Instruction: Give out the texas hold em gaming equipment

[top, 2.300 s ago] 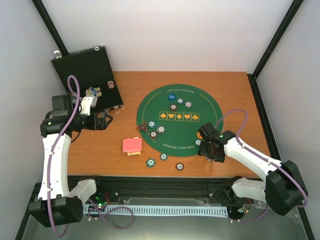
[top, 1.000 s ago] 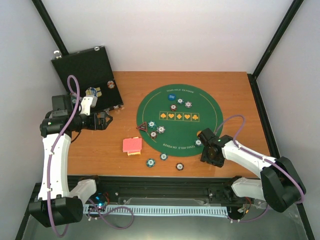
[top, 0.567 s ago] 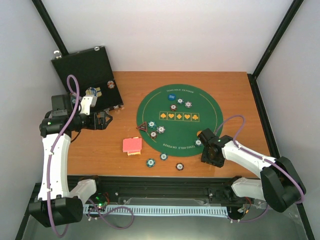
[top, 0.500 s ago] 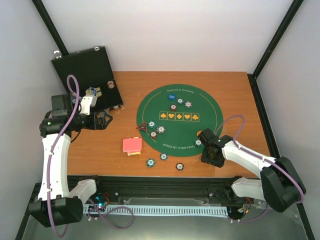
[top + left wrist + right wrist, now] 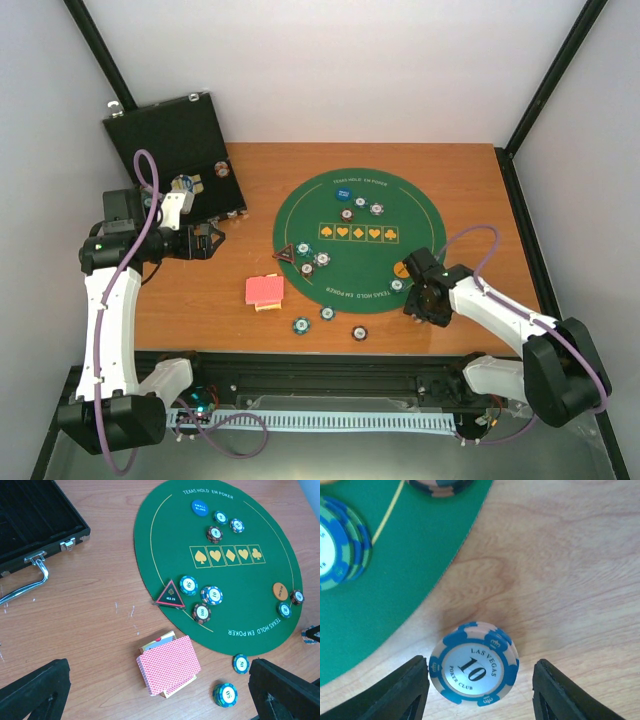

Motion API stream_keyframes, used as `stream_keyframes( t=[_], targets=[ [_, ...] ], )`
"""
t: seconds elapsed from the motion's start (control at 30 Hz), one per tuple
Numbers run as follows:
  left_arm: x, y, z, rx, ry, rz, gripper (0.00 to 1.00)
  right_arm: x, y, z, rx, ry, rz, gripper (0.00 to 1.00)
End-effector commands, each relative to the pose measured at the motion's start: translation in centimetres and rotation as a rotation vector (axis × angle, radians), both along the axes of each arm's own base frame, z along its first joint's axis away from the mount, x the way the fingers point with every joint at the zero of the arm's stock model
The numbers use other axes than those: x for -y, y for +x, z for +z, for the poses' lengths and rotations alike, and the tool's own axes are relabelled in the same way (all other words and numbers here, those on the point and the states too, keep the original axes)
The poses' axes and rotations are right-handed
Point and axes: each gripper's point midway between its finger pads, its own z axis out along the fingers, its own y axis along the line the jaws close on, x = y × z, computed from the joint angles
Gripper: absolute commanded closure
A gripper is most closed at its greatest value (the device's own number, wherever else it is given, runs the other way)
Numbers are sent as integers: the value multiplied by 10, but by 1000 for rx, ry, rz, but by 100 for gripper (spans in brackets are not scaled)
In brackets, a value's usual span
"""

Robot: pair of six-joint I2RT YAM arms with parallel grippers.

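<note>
A short stack of blue-and-white "10" poker chips (image 5: 474, 667) rests on the wood just off the green mat (image 5: 395, 570). My right gripper (image 5: 481, 664) is open, one finger on each side of the stack, the left finger almost touching it. In the top view the right gripper (image 5: 426, 298) is by the mat's near right edge, next to an orange button (image 5: 401, 268). My left gripper (image 5: 210, 241) is open and empty, held high left of the mat. The red-backed card deck (image 5: 169, 665) lies on the wood below it. A dark triangular button (image 5: 171, 595) and a blue button (image 5: 200, 507) lie on the mat.
An open black case (image 5: 170, 150) stands at the back left, with a few chips in it. Several chips sit on the mat (image 5: 350, 285). Two teal chips (image 5: 327, 313) and a black one lie on the wood near the front edge. The table's front edge is close behind the right gripper.
My right gripper has shifted slightly right and back, uncovering the orange button on the mat. The left arm has not moved.
</note>
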Motion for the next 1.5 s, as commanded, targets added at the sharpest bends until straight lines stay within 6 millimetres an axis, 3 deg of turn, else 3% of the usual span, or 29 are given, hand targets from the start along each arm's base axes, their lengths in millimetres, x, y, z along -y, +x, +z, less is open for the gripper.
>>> stream_keyframes(
  t=[0.0, 0.8, 0.93, 1.33, 1.47],
  targets=[
    [1, -3, 11, 32, 3, -8, 0, -2, 13, 8, 34, 18, 3, 47],
    [0, -4, 15, 41, 13, -4, 0, -1, 4, -7, -11, 21, -2, 54],
    [-1, -4, 16, 45, 16, -4, 0, 0, 3, -8, -20, 16, -2, 61],
    [0, -4, 15, 42, 13, -6, 0, -3, 10, 12, 18, 30, -4, 78],
    [0, -3, 15, 40, 12, -6, 0, -4, 18, 30, 53, 34, 3, 79]
  ],
)
